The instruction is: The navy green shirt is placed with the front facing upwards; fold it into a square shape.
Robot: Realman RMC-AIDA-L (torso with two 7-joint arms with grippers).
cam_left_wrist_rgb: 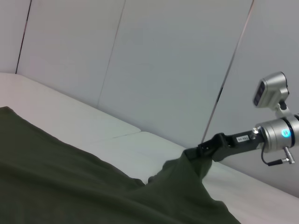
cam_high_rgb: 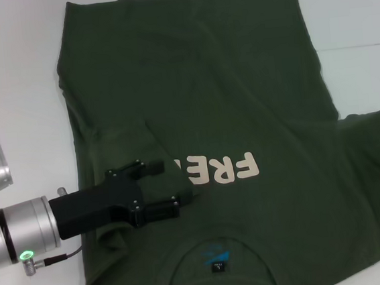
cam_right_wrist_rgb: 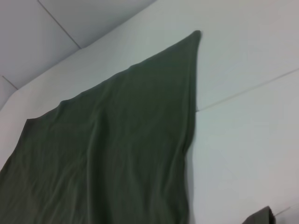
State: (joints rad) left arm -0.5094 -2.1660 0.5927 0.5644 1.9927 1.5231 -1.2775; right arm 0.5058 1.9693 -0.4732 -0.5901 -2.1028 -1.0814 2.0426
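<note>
1. The shirt (cam_high_rgb: 239, 97) lies flat on the white table (cam_high_rgb: 7, 66), lettering up.
2. Left gripper (cam_high_rgb: 170, 185) sits over the folded-in sleeve, fingers spread, gripping nothing.
3. Right gripper (cam_left_wrist_rgb: 198, 151) pinches the other sleeve, lifted.

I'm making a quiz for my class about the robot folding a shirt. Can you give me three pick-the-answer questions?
1. Where is the black left gripper?
A. Over the dark olive-green cotton t-shirt, beside its lettering
B. On the bare white table
C. At the shirt's far hem

2. What colour is the chest lettering?
A. Red
B. Cream
C. Blue

3. What is the right gripper doing?
A. Hanging open with nothing in it
B. Pinching a lifted sleeve of the shirt
C. Pressing the collar flat

Answers:
1 A: the head view shows the left gripper, open, above a folded-in sleeve of the dark olive-green cotton t-shirt.
2 B: the lettering is cream against the green.
3 B: the left wrist view shows the right gripper shut on raised cloth.
</note>
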